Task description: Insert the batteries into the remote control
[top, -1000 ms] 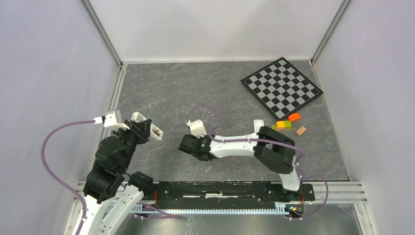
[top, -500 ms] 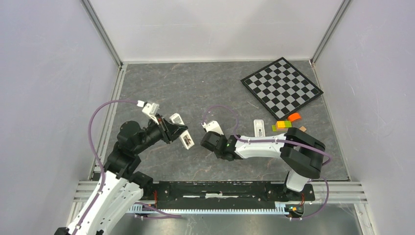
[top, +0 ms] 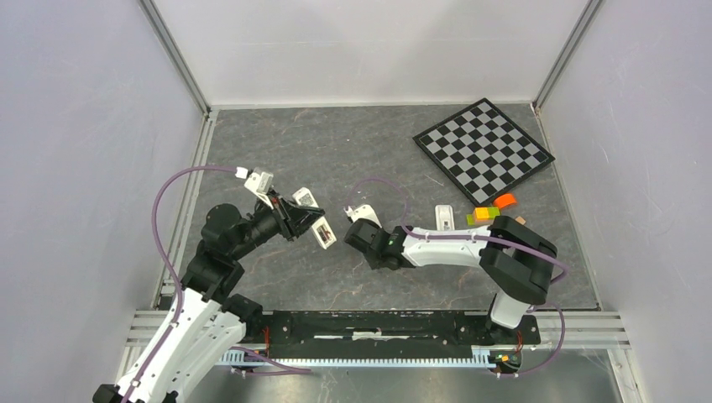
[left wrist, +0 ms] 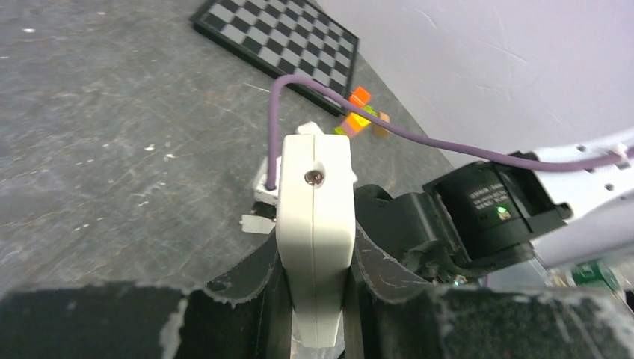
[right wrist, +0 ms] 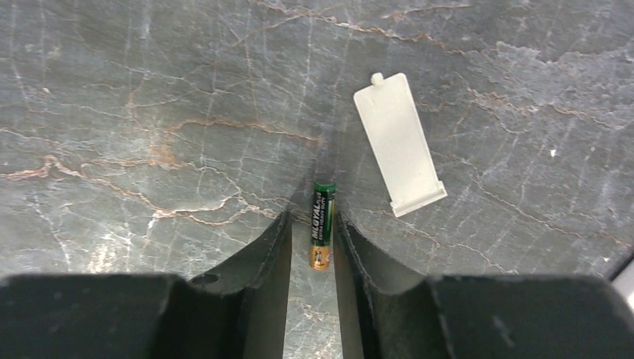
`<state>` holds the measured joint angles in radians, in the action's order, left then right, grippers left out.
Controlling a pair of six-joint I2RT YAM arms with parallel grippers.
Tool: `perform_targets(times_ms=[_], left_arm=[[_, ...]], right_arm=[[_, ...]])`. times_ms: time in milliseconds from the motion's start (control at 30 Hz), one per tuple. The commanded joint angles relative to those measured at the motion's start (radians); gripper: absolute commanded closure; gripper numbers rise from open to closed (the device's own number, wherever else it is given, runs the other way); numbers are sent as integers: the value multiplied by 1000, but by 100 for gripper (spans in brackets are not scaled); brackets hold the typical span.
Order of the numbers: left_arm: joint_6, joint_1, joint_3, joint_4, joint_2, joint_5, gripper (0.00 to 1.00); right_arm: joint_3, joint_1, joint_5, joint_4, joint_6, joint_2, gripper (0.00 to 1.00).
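Our right claw point(right wrist: 312, 218) hangs partly open, straddling one battery point(right wrist: 322, 224) without gripping it. The battery lies flat on the table point(right wrist: 149, 112), long axis along the gap, gold end toward the wrist. Our left claw point(left wrist: 315, 254) clamps the remote point(left wrist: 315, 194).

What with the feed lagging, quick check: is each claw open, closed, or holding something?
Left claw: closed on the white remote control.
Right claw: open, straddling a battery lying on the table, not gripping it.
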<state>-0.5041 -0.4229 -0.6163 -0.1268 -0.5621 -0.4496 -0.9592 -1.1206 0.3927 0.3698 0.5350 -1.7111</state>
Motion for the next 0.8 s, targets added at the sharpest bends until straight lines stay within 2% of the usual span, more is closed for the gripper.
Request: perform_targets(times_ms=[0, 133, 233, 400, 500, 567, 767], left_arm=[[18, 2, -22, -21, 30, 150, 98], [-11, 2, 3, -40, 39, 198, 98], [-46, 2, 30, -35, 18, 186, 98], [-140, 2, 120, 16, 3, 162, 98], [-205, 2, 192, 88, 10, 160, 98], [-245, 2, 237, 140, 3, 141, 98], [-310, 2, 318, 280, -57, 81, 98]], right_arm=[[5, 18, -149, 59, 2, -51, 69], [33, 35, -182, 46, -5, -50, 76], [55, 46, -198, 32, -14, -37, 77], [89, 56, -205, 52, -41, 9, 64], [132, 56, -220, 63, -49, 36, 63], [164, 58, -246, 48, -57, 50, 66], [200, 68, -264, -3, -74, 49, 84]])
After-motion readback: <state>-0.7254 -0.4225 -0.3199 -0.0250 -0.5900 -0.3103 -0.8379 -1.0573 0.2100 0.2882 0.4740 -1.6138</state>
